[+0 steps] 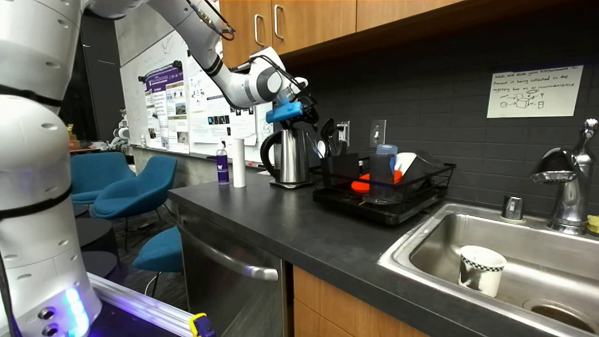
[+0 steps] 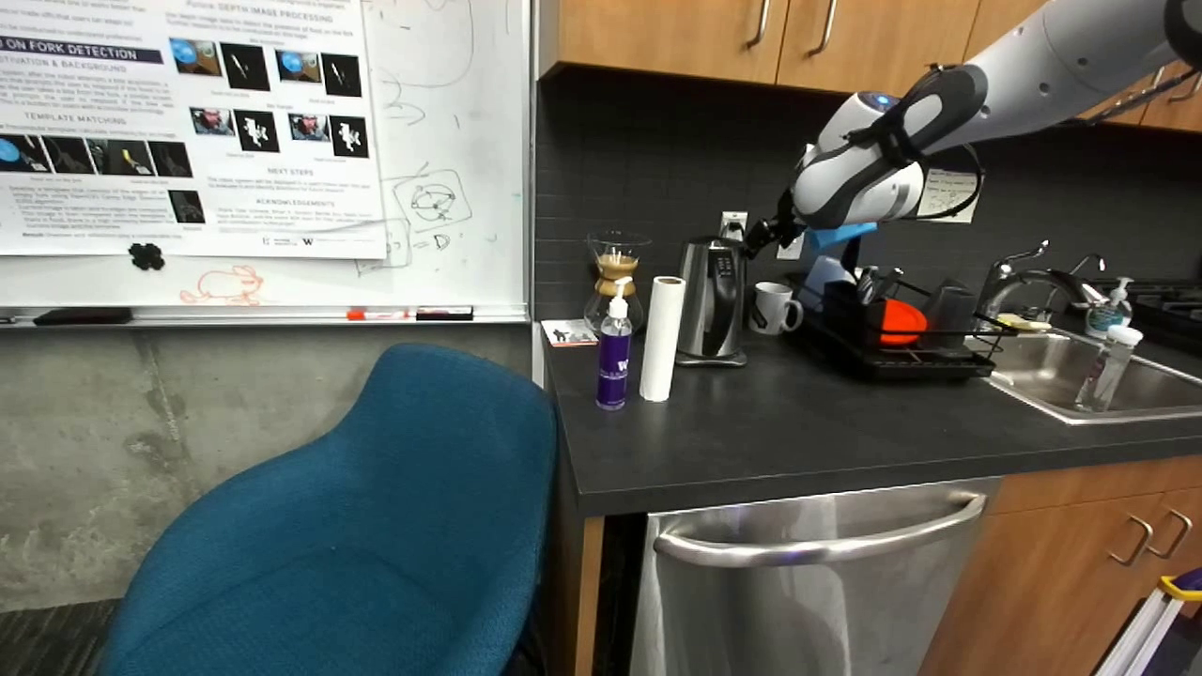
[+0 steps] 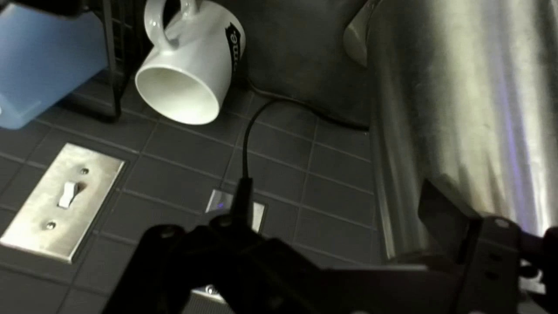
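A brushed-steel kettle with a black handle stands on its base on the dark counter, seen in both exterior views. Its steel side fills the right of the wrist view. My gripper is at the height of the kettle's top; in an exterior view the gripper appears right beside the upper rim. In the wrist view the gripper has its jaws apart, with one finger pad in front of the kettle. A dark surface lies low between the fingers; whether it is lid or gripper I cannot tell.
A white mug and power cord lie near the kettle. A black dish rack holds several items. A white roll and purple-labelled bottle stand nearby. Wooden cabinets hang above; a sink holds a cup.
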`<action>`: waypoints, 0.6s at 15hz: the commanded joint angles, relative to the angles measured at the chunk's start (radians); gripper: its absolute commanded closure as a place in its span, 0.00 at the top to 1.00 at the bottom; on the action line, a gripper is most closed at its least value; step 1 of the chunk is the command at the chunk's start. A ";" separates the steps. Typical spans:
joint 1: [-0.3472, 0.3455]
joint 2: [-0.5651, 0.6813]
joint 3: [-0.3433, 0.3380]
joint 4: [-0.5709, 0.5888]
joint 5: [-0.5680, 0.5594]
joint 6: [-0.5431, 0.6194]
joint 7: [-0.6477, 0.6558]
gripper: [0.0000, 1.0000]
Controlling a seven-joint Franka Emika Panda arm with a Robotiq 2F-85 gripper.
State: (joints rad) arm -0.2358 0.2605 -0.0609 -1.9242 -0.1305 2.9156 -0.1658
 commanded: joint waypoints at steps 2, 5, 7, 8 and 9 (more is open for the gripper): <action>0.140 -0.027 -0.160 -0.013 -0.282 0.076 0.218 0.69; 0.232 -0.016 -0.260 0.018 -0.469 0.057 0.401 0.48; 0.285 -0.011 -0.305 0.036 -0.563 0.027 0.515 0.31; 0.314 -0.007 -0.328 0.050 -0.613 0.008 0.572 0.24; 0.344 0.000 -0.354 0.066 -0.669 -0.010 0.639 0.16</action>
State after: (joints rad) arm 0.0217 0.2515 -0.3368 -1.9018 -0.6702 2.9617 0.3184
